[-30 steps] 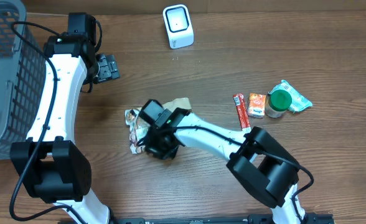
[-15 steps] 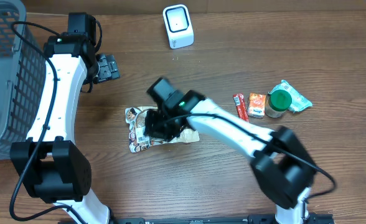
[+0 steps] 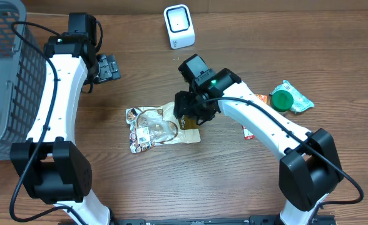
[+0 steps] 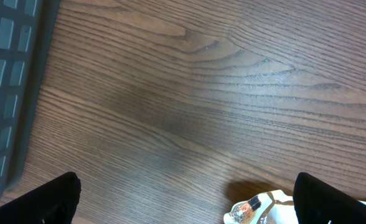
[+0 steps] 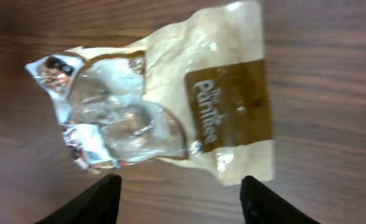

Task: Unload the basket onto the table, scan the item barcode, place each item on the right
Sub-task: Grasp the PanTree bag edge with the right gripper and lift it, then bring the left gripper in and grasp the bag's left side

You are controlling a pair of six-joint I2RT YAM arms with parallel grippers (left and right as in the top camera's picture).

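Lying flat on the desk (image 3: pixel 234 187) just left of centre in the overhead view: snack bag (image 3: pixel 160 128), clear and crinkled at its left end, cream with a brown label at its right. Above that right end, right jaws spread apart and pinching nothing. In the right wrist view, both dark fingertips (image 5: pixel 99 200) low in the frame with bare wood between, the bag filling the upper part just beyond them. In the upper left of the overhead view, close to the basket (image 3: pixel 2 69), left jaws spread wide over bare desk and holding nothing — a corner of the bag just showing at the lower edge of the left wrist view. Standing at top centre, well apart from the bag, white scanner (image 3: pixel 179 26). At the right of the overhead view — green-capped jar (image 3: pixel 281 102) against a pale green wrapper (image 3: pixel 301 99), and a red stick (image 3: pixel 246 130) partly hidden under the right arm.
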